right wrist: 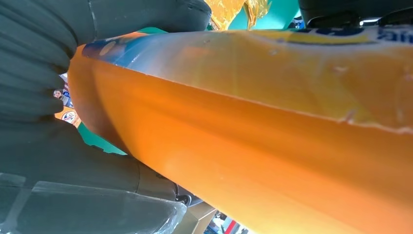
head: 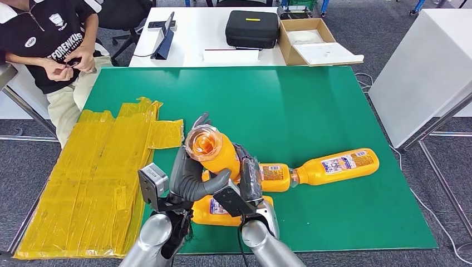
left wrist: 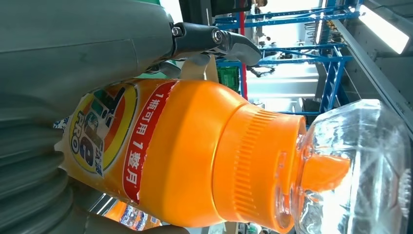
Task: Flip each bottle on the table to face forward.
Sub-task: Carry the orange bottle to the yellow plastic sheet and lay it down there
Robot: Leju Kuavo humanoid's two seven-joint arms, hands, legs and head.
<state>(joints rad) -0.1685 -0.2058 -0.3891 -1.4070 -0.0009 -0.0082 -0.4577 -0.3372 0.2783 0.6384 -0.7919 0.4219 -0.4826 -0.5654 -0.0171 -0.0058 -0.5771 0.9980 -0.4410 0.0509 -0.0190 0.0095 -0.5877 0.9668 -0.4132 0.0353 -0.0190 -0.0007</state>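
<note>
Both the left hand (head: 192, 178) and right hand (head: 247, 181) grip one orange bottle (head: 214, 150), upright, cap upward

The lifted bottle (head: 214, 151) and both hands cover most of the bottle lying beneath (head: 222, 213) and the base of the middle bottle (head: 276, 177). The right hand's (head: 249, 183) fingers (head: 251, 177) are largely hidden behind the lifted bottle (their hold cannot be judged). The person (head: 50, 39) is cut off at the frame's top edge.
</note>
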